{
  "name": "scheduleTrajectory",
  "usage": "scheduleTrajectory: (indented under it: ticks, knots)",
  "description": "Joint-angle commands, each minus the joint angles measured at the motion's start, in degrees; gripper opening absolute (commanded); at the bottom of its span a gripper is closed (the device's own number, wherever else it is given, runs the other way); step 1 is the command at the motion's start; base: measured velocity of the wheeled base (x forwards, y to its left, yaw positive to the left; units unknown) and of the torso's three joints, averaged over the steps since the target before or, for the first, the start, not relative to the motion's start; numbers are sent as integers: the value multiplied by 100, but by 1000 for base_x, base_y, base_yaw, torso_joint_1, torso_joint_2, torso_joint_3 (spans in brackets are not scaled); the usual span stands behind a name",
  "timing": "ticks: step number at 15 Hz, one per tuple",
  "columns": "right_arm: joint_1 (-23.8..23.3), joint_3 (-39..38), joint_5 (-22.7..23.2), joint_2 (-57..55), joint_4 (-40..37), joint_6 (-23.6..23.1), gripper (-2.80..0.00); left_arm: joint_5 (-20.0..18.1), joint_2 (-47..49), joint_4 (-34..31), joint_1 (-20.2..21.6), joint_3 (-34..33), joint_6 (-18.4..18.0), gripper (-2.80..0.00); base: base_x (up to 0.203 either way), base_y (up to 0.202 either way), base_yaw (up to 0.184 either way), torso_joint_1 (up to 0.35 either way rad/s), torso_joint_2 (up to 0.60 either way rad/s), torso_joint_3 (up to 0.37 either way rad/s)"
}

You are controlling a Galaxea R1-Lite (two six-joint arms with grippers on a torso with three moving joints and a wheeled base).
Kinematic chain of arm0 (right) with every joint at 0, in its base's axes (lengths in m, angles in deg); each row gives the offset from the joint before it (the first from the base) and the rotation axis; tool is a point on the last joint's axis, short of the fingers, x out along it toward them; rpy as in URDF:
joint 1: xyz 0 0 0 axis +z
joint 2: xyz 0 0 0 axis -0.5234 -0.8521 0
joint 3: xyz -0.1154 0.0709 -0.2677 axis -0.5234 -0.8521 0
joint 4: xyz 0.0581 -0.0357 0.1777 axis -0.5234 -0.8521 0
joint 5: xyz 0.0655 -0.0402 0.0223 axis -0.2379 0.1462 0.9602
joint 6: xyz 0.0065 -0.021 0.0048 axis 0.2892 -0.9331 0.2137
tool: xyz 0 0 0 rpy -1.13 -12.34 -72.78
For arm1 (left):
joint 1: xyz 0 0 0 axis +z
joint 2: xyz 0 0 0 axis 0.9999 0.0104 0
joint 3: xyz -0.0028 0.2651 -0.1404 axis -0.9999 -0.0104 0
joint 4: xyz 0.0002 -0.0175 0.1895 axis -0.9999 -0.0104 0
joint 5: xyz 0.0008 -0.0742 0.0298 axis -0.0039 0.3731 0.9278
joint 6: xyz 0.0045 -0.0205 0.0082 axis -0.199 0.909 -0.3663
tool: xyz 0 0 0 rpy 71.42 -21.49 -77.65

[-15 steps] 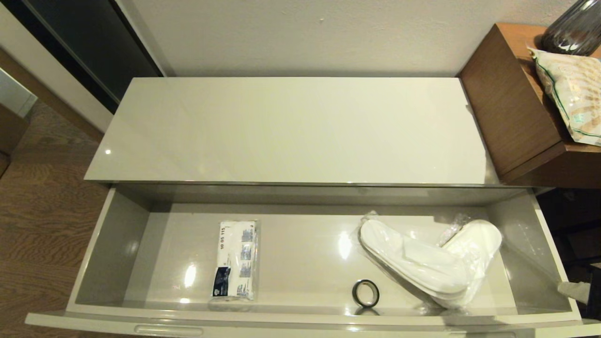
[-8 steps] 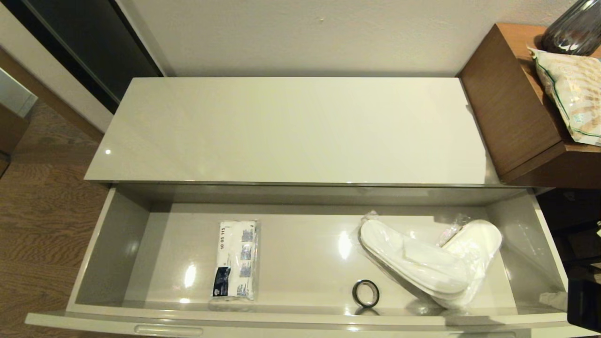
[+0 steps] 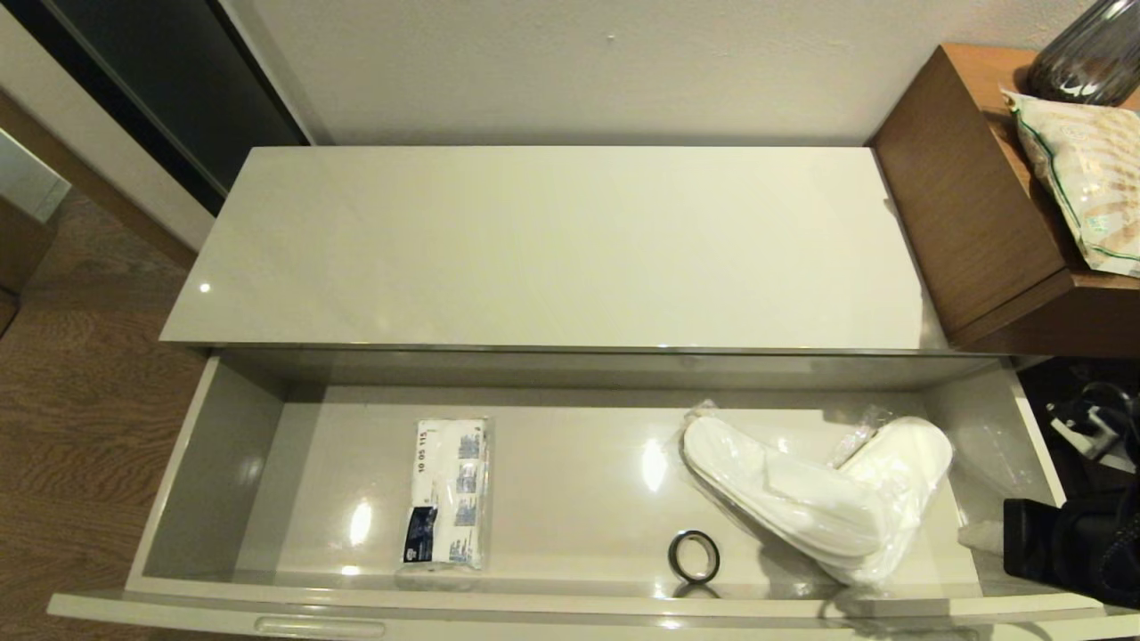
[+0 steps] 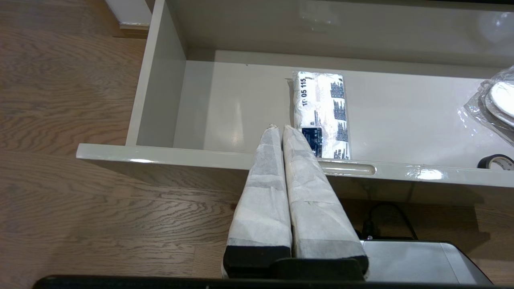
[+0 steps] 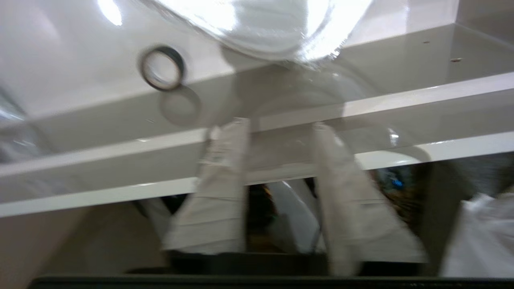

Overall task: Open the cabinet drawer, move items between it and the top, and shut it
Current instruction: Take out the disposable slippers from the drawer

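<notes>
The right gripper (image 5: 277, 124), jaws parted and empty at the glossy grey-cream drawer's (image 3: 214, 445) right front corner, stands nearer the plastic-wrapped white slippers (image 3: 815, 499) lying inside, long axis diagonal, to its left.

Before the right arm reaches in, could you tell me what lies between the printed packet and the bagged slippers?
Only the small black ring, near the front wall; otherwise bare drawer floor, per the head view.

Head view: high, looking down into open cabinet drawer (image 3: 570, 499). Wrist views: low, close, facing its front edge; all share the drawer interior.
</notes>
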Motion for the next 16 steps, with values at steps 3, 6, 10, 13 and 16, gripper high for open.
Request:
scheduleTrajectory:
  ticks: [3, 6, 10, 13, 16]
  knots:
    - [-2, 457, 62, -853, 180, -825, 0, 4, -2, 8, -2, 0, 5, -280, 0, 0, 0, 0, 0, 0]
    - [-204, 1100, 51, -1929, 690, -2211, 0, 4, -2, 8, -2, 0, 5, -280, 0, 0, 0, 0, 0, 0]
    - [-544, 1808, 4, -3279, 1639, -3614, 0, 4, -2, 8, -2, 0, 5, -280, 0, 0, 0, 0, 0, 0]
    - [-585, 1900, 12, -3890, 2128, -3726, 0, 4, -2, 8, -2, 0, 5, -280, 0, 0, 0, 0, 0, 0]
    - [-501, 1882, 68, -4020, 2172, -3710, 0, 4, -2, 8, -2, 0, 5, -280, 0, 0, 0, 0, 0, 0]
